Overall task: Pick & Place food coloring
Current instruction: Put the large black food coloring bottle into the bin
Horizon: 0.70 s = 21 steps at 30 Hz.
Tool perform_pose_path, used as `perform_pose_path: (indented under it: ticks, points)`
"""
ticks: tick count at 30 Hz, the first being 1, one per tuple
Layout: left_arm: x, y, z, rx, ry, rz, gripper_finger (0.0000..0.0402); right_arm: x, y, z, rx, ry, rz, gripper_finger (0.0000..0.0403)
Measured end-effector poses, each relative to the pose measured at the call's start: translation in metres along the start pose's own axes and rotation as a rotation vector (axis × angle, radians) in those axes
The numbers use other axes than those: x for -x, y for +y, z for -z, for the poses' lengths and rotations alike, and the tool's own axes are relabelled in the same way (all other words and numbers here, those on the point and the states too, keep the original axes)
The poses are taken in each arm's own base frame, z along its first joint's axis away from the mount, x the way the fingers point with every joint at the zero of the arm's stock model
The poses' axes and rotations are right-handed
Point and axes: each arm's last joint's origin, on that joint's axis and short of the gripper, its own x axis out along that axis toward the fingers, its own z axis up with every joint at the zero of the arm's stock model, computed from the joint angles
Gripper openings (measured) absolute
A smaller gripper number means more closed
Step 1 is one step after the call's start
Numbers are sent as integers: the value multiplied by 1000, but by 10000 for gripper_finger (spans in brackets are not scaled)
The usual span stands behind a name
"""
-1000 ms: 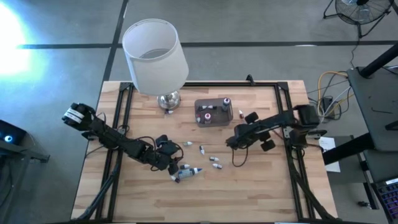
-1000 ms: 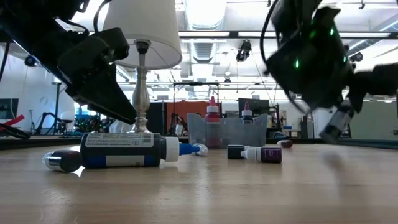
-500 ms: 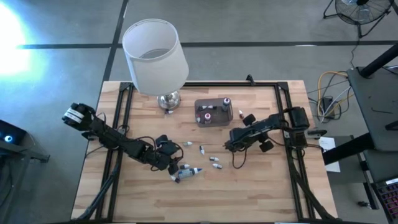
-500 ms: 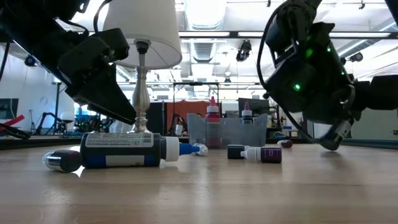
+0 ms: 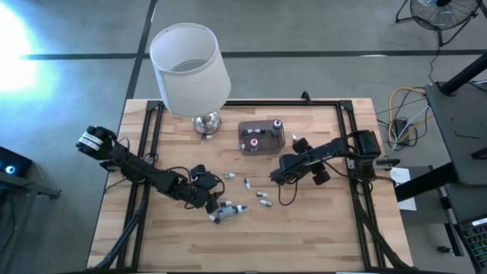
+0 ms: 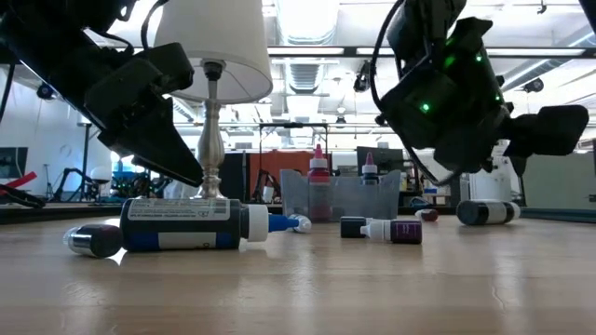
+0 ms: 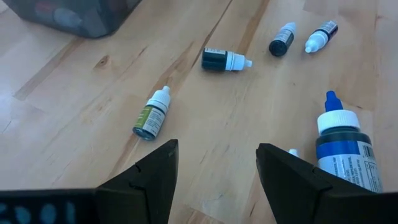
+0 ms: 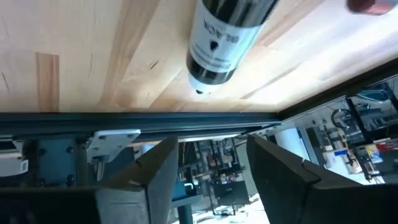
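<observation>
Nearest the front edge of the wooden counter [image 5: 319, 236], a large blue-capped bottle [image 5: 231, 210] lies on its side; in the low view it fills the foreground, cap pointing right, with a small dark-capped bottle [image 6: 91, 240] lying at its base end. The left tool [image 5: 207, 199] hangs directly over this spot. Its fingers [image 7: 152, 177] are spread apart and hold nothing; the large bottle lies just beside the gap between them, not inside it.

Farther in, loose food coloring bottles are scattered across the middle of the counter. A green-labelled bottle [image 7: 150, 114] with a white cap lies on its side, with a dark bottle [image 7: 225, 60] and a purple-labelled bottle [image 7: 321, 36] beyond it. From above, these appear as small pale bottles near the counter's centre, one of them at [image 5: 264, 202].

The right tool [image 5: 283, 169] sits low over the counter, right of centre. Its fingers [image 8: 155, 177] are spread and empty. A dark bottle with a white label [image 8: 225, 37] lies on the wood ahead of them, apart from both fingers.

Behind the scatter stands a translucent grey box [image 5: 261, 138] with several bottles upright inside, including a red-capped one [image 6: 318, 177]. A tiny red bottle [image 5: 294, 139] lies on its side just beside the box. At the far left corner stands a lamp [image 5: 189, 70] with a white shade and chrome base.
</observation>
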Motion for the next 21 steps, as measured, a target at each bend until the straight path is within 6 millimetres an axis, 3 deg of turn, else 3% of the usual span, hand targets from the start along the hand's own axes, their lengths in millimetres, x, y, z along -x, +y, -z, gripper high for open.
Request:
perform_pose_path:
  ticks: [3, 7, 9, 12, 14, 16, 21]
  points:
    - [0, 0, 0, 1, 5, 7, 194, 6, -4, 3, -134, -37, -45, 197]
    - [0, -1, 1, 15, 25, 33, 194, 18, -17, 21, -614, -282, -510, 197]
    - [0, -1, 1, 24, 33, 41, 194, 24, -21, 43, -914, -399, -615, 194]
    - [0, -1, 1, 22, 39, 39, 194, 27, -19, 94, -1465, -502, -679, 192]
    - [0, -1, 1, 18, 38, 40, 194, 20, -8, 124, -1874, -516, -762, 192]
    - [0, 0, 1, 9, 38, 38, 194, 5, 7, 141, -2173, -496, -897, 192]
    - [-3, 4, -2, 12, 36, 22, 194, -33, 33, 135, -2524, -334, -1191, 192]
